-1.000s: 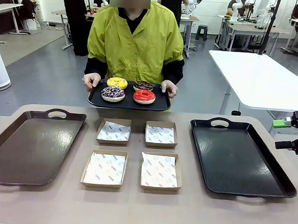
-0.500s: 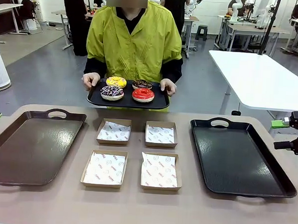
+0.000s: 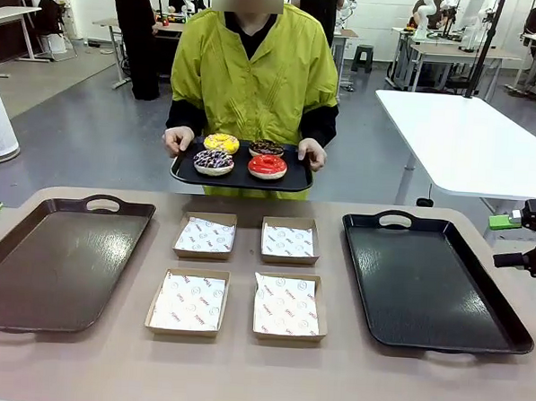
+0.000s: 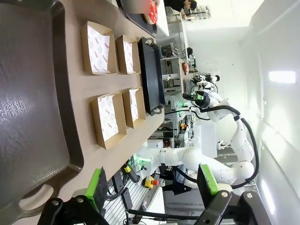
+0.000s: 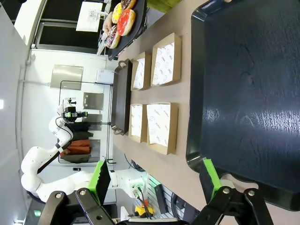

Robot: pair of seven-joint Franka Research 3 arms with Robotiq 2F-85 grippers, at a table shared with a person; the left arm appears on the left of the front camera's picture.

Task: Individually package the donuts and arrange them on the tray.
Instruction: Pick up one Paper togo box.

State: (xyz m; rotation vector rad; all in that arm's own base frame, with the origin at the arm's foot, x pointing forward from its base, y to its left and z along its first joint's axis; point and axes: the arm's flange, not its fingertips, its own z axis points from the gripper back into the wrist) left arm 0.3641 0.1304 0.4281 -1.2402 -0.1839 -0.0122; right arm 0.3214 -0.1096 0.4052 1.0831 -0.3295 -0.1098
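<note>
- Four donuts sit on a small black tray that a person holds at both ends, hands on the rim, just beyond the far edge of the desk
- Left claw is spread wide with nothing in it, and right claw is spread and bare too, both well above the desk at the near side
- My read: this is the delivery step, so wait until the small tray is set down before reaching in
- After that, take one donut at a time by its outer sides with a soft squeeze, since glaze smears
- Four paper-lined boxes lie open mid-desk between the brown tray and the black tray; one donut per box, centred on the paper
- Red print on the box paper is too small to read
</note>
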